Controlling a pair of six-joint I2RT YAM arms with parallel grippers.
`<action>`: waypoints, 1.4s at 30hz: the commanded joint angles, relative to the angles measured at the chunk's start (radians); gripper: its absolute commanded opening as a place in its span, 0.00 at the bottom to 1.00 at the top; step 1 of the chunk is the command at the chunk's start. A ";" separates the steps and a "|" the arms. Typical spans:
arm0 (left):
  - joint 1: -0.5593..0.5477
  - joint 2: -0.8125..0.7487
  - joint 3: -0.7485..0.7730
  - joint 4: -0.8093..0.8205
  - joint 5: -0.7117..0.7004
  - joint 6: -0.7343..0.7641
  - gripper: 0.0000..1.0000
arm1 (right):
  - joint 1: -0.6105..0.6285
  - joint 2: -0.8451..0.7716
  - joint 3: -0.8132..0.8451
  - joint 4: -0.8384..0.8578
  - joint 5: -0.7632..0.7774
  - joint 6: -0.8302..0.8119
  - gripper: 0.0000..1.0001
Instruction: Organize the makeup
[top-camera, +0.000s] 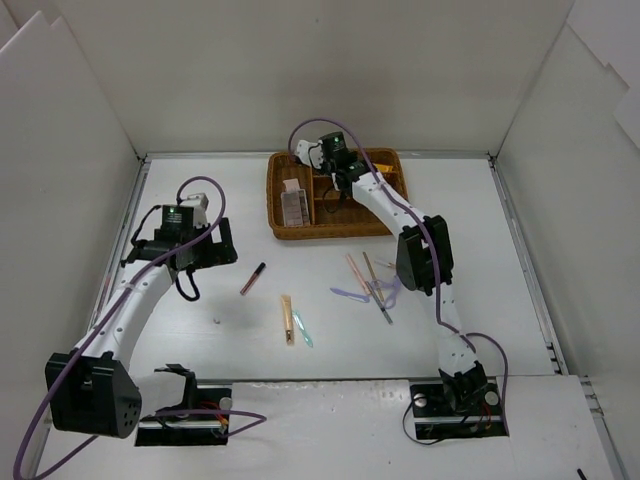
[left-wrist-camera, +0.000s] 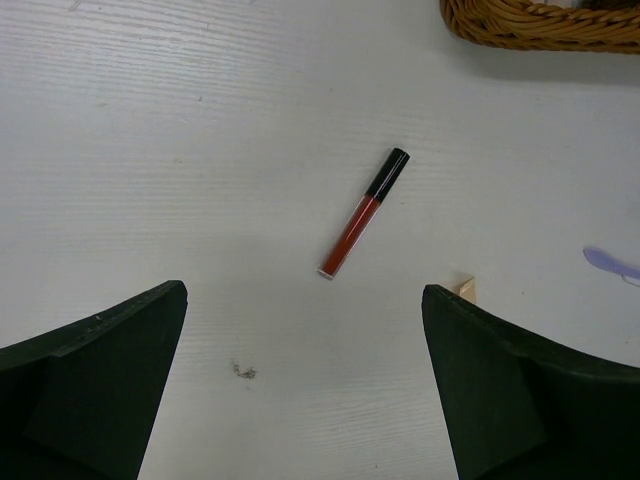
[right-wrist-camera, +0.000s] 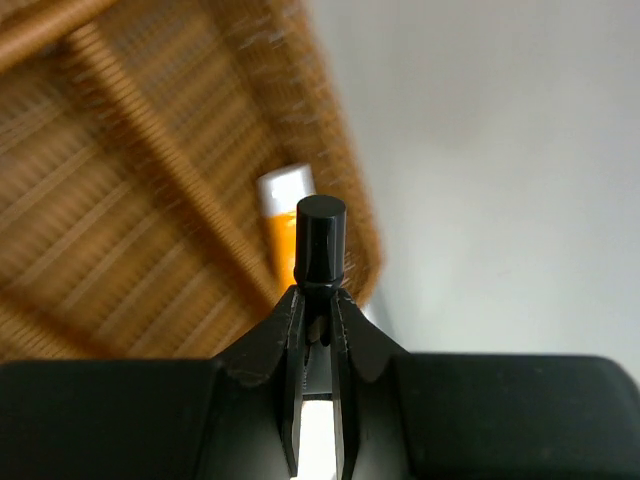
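The black capped tube (right-wrist-camera: 320, 245) sits clamped between the fingers of the right gripper (right-wrist-camera: 318, 300), its rounded cap poking up past the fingertips at the middle of the right wrist view. Just behind it lies an orange tube (right-wrist-camera: 280, 238) with a white end, resting inside the wicker tray (right-wrist-camera: 150, 150) against its right wall. From above, that gripper (top-camera: 340, 185) hangs over the middle of the tray (top-camera: 275, 195) at the upper centre of the frame, and brown-toned palettes (top-camera: 295, 205) fill the tray's left compartment.

The rest of the makeup lies loose on the white table (top-camera: 200, 330) below the tray. A red lip gloss (top-camera: 252, 278) with a black cap lies at centre left, and a beige stick (top-camera: 288, 320) lies beside a mint tool (top-camera: 302, 328) lower down. A lilac tool (top-camera: 350, 293) and thin pencils (top-camera: 372, 285) lie crossed at centre right.

The left gripper (top-camera: 205, 255) hovers at the left of the frame with its fingers (left-wrist-camera: 100, 390) spread wide apart, holding nothing. The lip gloss (left-wrist-camera: 362, 215) lies slanted on the table between and ahead of them.
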 joint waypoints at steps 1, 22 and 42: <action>0.008 0.006 0.000 0.039 0.002 -0.002 0.99 | -0.012 -0.036 -0.074 0.370 0.052 -0.150 0.00; 0.008 0.027 -0.009 0.026 -0.011 -0.007 0.99 | -0.060 0.089 -0.119 0.718 -0.062 -0.132 0.55; 0.027 -0.086 0.017 -0.029 -0.024 -0.004 0.99 | 0.169 -0.542 -0.574 0.509 0.153 0.380 0.56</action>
